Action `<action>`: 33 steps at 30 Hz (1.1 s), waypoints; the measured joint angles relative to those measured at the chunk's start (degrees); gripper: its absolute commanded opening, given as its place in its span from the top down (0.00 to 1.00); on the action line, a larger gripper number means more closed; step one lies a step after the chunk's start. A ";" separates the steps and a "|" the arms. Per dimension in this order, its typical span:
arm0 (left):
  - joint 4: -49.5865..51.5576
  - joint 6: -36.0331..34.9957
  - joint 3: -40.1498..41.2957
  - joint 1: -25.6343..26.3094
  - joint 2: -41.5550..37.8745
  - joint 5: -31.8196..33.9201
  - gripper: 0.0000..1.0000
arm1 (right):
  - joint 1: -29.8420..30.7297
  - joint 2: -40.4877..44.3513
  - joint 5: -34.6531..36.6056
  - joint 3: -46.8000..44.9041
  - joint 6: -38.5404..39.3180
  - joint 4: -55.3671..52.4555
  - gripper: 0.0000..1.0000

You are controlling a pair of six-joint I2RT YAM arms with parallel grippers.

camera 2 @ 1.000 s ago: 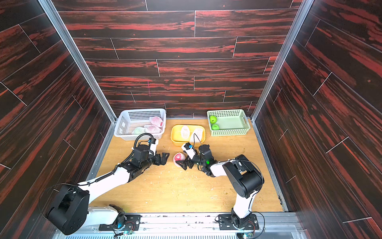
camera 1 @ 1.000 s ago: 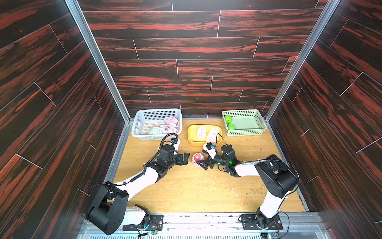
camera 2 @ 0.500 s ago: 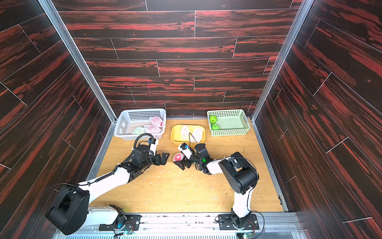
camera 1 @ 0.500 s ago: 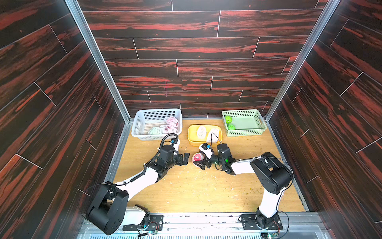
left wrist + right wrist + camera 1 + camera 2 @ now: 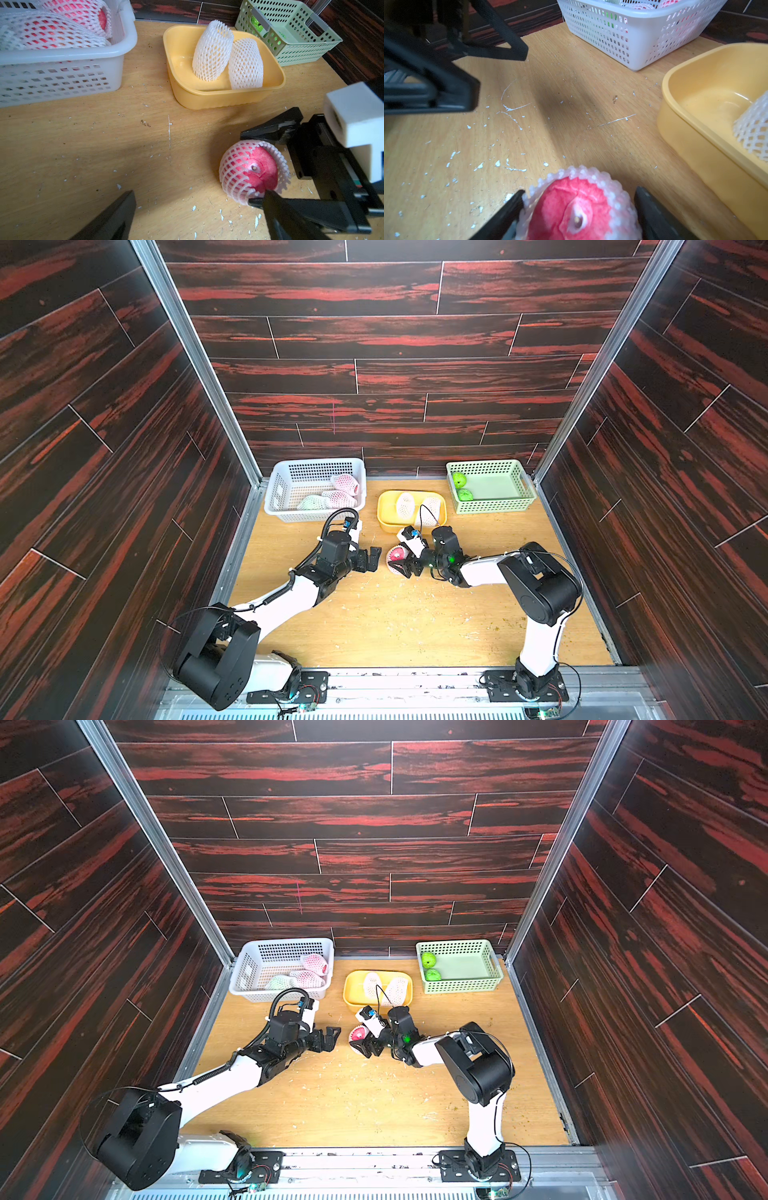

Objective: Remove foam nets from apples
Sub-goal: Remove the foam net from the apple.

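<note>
Okay, right gripper (image 5: pixel 248 168) is straddling the netted red apple (image 5: pixel 256 172) lying on the table (image 5: pixel 395 614), jaws wide at either side, one touching its foam net (image 5: pixel 232 166); firm grip or not, cannot tell. Left gripper (image 5: pixel 374 559) is hanging at 9 o'clock of it, fully spread, holding nothing. Yellow tray (image 5: pixel 384 522) with two empty nets (image 5: pixel 405 505) is sitting at 12 o'clock, white basket (image 5: pixel 278 489) with wrapped apples (image 5: pixel 345 499) at 10, green basket (image 5: pixel 490 506) with bare green apples (image 5: pixel 459 479) at 2. Risks: squeezing fruit through mesh would be pinning the net on; the round apple could be rolling away; thin foam tearing.
</note>
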State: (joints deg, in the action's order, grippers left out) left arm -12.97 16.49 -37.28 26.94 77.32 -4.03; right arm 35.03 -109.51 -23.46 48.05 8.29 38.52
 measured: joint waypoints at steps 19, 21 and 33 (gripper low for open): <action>0.02 0.00 0.02 0.00 0.00 -0.02 0.00 | 0.00 1.55 -1.11 0.66 -0.98 -2.43 0.34; 0.04 0.00 0.02 0.00 0.00 -0.02 0.00 | 0.00 1.95 -1.40 0.81 -1.18 -2.62 0.28; 0.07 0.00 0.02 0.00 0.22 -0.04 0.00 | -0.11 2.60 -2.99 1.07 -2.23 -2.97 0.23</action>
State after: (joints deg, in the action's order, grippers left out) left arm -12.91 16.49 -37.26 26.94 77.54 -4.08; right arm 34.92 -106.91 -26.46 49.12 6.07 35.55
